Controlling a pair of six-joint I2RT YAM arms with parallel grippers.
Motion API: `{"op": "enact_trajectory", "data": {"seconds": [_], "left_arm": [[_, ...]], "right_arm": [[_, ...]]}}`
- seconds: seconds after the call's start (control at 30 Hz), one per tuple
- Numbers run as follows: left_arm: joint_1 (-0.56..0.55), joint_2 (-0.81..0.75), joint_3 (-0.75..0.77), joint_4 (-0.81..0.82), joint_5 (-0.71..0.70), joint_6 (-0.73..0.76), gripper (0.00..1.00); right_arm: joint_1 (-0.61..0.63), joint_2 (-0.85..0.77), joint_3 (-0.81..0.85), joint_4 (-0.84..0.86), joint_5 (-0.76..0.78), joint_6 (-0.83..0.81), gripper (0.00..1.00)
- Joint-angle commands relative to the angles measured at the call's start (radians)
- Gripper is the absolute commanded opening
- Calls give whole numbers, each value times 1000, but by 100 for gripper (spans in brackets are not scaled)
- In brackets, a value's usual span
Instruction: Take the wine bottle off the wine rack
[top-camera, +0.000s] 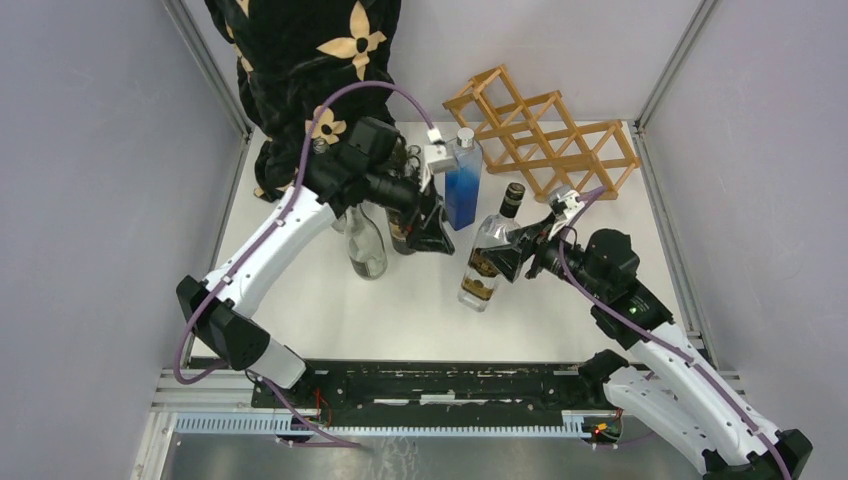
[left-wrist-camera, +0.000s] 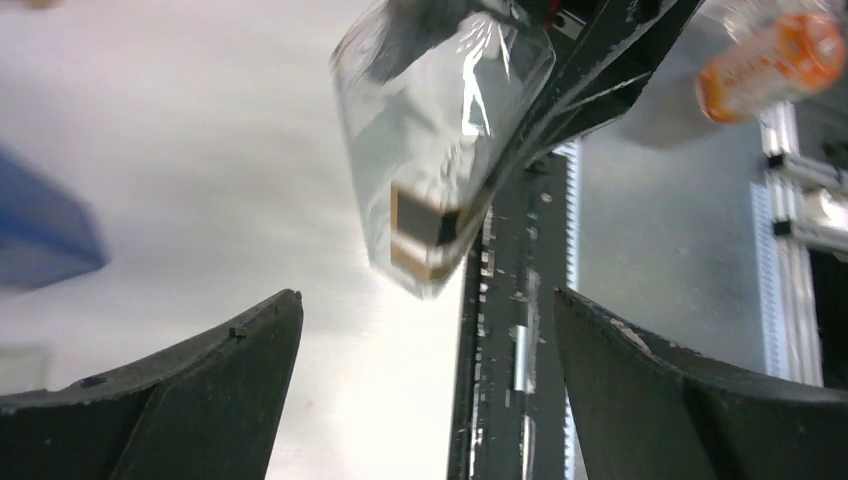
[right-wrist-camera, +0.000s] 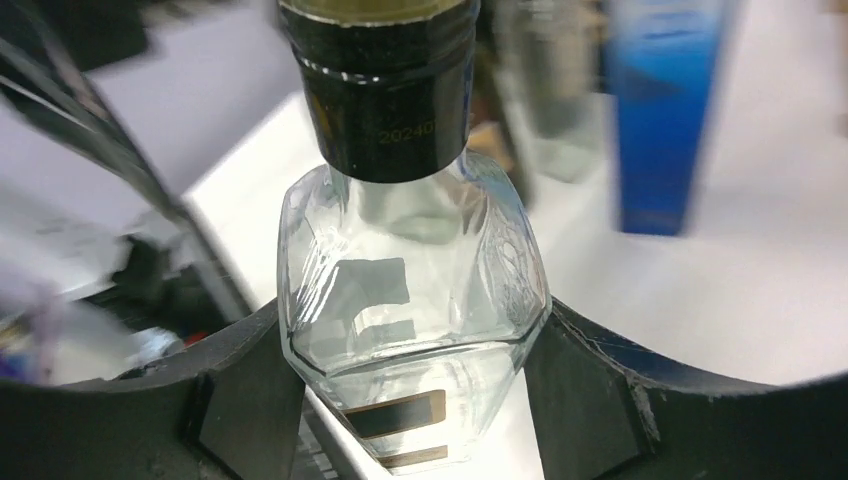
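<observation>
A white counter (top-camera: 420, 310) lies between grey walls, and a black cloth with tan flowers (top-camera: 300, 60) is draped at its far left edge. One light tan wooden lattice wine rack (top-camera: 540, 135) sits at the back right. One clear glass wine bottle with a black cap (top-camera: 483, 262) is off the rack, in front of it and near the middle of the counter. The right claw (top-camera: 512, 245) pinches it at the shoulder, one finger on each side, as the right wrist view shows. Whether its base rests on the counter I cannot tell.

The left claw (top-camera: 435, 228) is spread wide with nothing between its fingers, just left of that bottle. Behind it stands one tall square blue bottle (top-camera: 462, 190). Beside the left arm stand one clear glass bottle (top-camera: 367, 250) and one dark bottle (top-camera: 400, 238); whether the arm hides more there I cannot tell.
</observation>
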Motion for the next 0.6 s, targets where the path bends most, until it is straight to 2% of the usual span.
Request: {"op": "enact_trajectory", "data": {"seconds": [0.0, 0.2, 0.33, 0.57], "left_arm": [[82, -50, 125, -138, -135, 46, 100], [213, -231, 48, -59, -383, 32, 100], [404, -385, -129, 98, -454, 19, 100], [595, -447, -331, 134, -548, 47, 100]], "right_arm": [[-4, -50, 19, 76, 358, -177, 0], [-4, 41, -110, 325, 527, -220, 0], [-5, 153, -134, 486, 587, -238, 0], [-5, 307, -96, 634, 640, -257, 0]]}}
